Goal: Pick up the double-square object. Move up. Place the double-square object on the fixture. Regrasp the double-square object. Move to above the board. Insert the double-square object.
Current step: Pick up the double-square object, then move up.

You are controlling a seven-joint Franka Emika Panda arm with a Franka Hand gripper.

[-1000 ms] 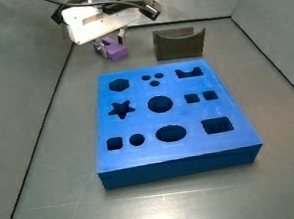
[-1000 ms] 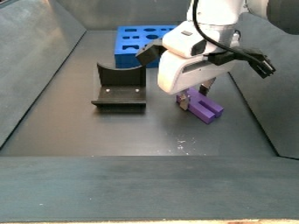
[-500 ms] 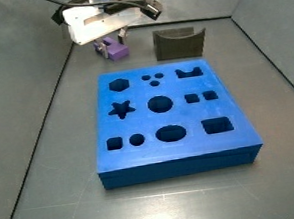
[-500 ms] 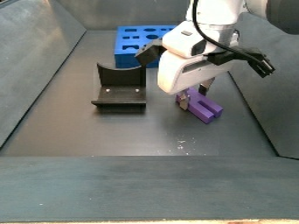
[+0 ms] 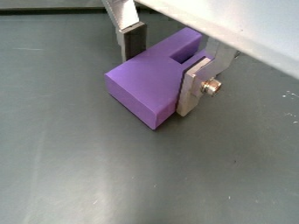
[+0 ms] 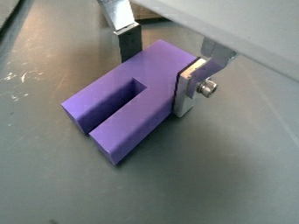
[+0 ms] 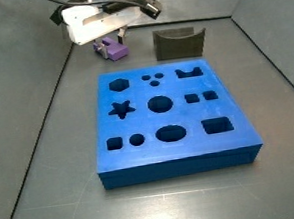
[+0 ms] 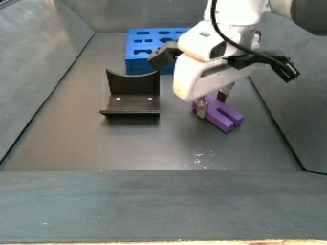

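Both claw (image 6: 163,59) fingers flank double-square object (image 6: 122,103), lying lengthwise on floor.

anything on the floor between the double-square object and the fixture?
No. In a side view, bare grey floor separates the double-square object, straddled by the gripper, from the fixture.

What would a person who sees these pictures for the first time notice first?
Probably the big blue board with dark shaped cut-outs in the middle of the floor. Next, the gripper low over the floor beyond it, fingers on either side of the purple double-square object. The dark fixture stands nearby.
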